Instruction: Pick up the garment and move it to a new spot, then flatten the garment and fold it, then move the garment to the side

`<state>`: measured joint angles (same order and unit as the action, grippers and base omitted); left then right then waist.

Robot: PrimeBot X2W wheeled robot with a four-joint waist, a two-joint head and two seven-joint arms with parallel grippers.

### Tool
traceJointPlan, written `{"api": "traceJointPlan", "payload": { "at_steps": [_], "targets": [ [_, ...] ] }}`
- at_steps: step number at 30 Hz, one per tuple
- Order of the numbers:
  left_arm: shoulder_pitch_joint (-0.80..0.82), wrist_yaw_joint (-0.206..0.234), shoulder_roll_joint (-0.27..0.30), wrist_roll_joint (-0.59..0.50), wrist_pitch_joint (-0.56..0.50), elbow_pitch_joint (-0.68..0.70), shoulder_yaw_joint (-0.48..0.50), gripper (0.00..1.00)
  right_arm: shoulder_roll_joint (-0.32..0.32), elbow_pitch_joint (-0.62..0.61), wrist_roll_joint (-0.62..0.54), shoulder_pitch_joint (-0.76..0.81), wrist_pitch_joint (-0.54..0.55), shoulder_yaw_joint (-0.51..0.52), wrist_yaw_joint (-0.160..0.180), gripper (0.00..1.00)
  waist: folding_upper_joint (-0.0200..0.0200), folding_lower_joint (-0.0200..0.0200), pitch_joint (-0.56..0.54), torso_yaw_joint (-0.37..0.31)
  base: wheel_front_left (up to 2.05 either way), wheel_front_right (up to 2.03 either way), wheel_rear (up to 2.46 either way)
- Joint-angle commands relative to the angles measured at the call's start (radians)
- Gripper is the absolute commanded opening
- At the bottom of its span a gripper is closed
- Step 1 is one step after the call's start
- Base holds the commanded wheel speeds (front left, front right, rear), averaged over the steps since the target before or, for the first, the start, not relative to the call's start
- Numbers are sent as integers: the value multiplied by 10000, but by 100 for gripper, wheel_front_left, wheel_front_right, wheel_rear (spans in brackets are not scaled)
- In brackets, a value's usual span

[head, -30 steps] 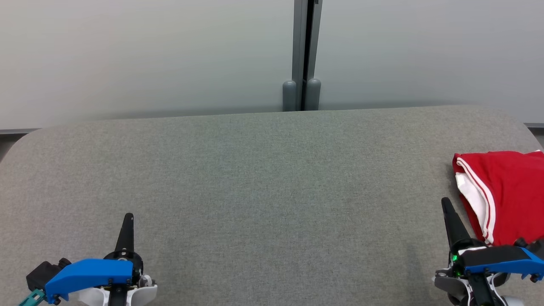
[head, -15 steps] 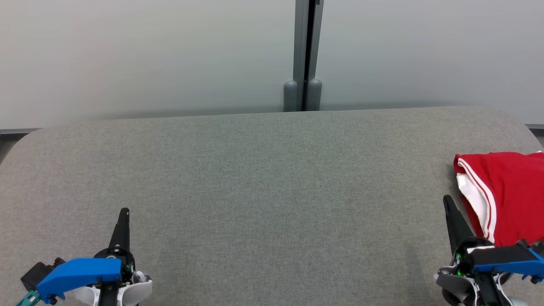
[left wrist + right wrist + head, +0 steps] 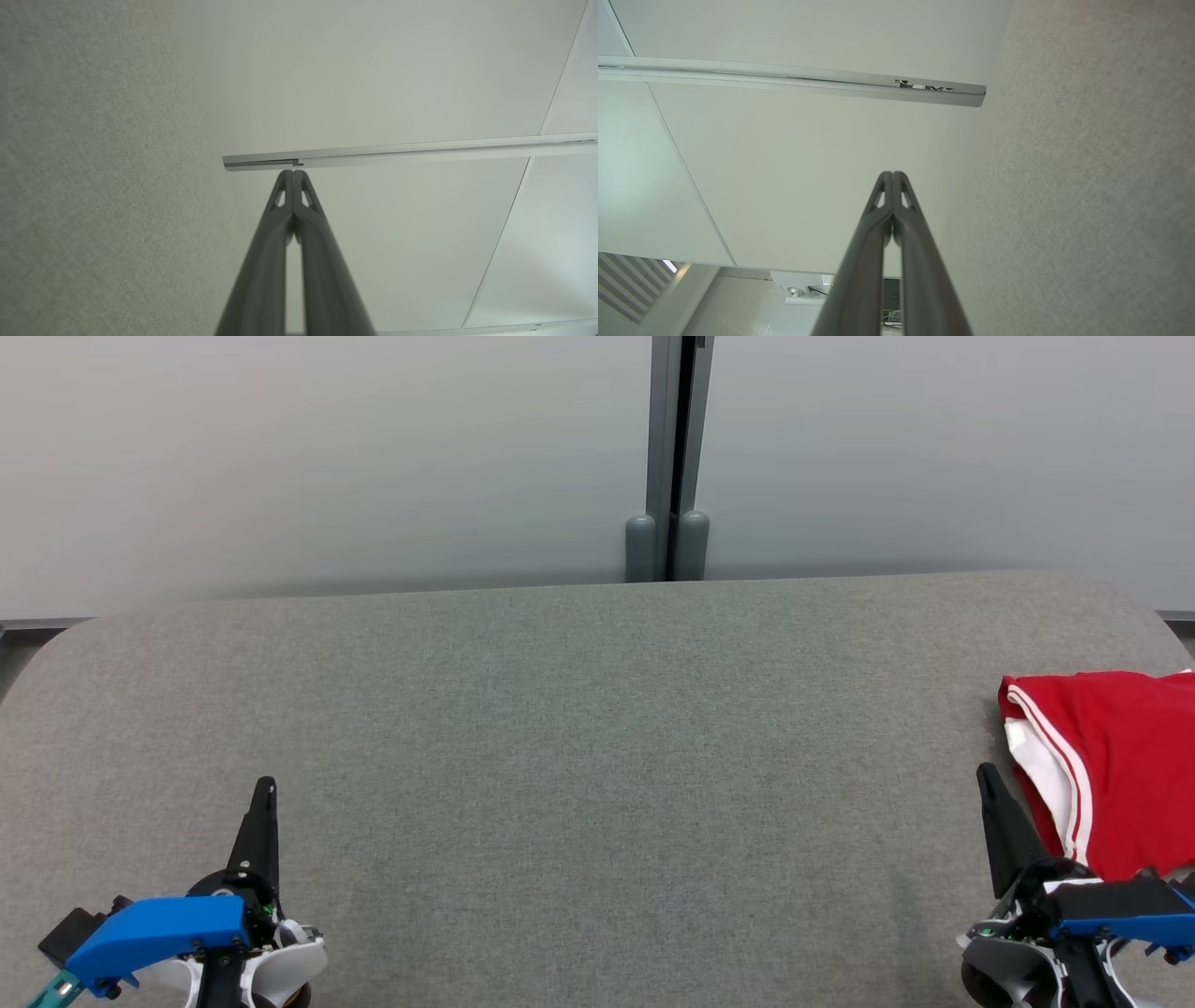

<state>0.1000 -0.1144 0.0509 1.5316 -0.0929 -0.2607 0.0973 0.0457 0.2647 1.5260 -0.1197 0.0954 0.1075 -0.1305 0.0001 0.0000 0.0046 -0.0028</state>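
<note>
You had the red garment (image 3: 1125,756) lying folded at the right end of the grey fabric table (image 3: 597,709), its white-striped trim facing the middle and part of it cut off by the head view's right border. Your right gripper (image 3: 984,777) sat low at the right, just beside the garment's near left corner, fingers pressed together tip to tip and holding nothing; whether it touched the cloth could not be told. Your left gripper (image 3: 267,790) sat low at the left, well apart from the garment, likewise closed on nothing and pointing toward the pale wall panels (image 3: 280,457). Both wrist views showed the finger pairs meeting at their tips. A grey post (image 3: 677,448) stood between the panels behind the table's far edge
</note>
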Motion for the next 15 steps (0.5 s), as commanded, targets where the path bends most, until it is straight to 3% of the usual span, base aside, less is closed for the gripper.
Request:
{"api": "traceJointPlan", "payload": {
  "at_steps": [1, 15],
  "targets": [
    [115, -90, -11, 190, -61, 83, 91, 0, 76, -108, 202, 108, 38, 44, -4, 0, -1, 0, -2, 3, 0, 0, 0],
    [128, -203, -13, 825, -251, 190, 197, 0, 78, -237, 881, 185, 234, 87, -4, 0, -1, 0, -15, 28, 0, 0, 0]
  ]
}}
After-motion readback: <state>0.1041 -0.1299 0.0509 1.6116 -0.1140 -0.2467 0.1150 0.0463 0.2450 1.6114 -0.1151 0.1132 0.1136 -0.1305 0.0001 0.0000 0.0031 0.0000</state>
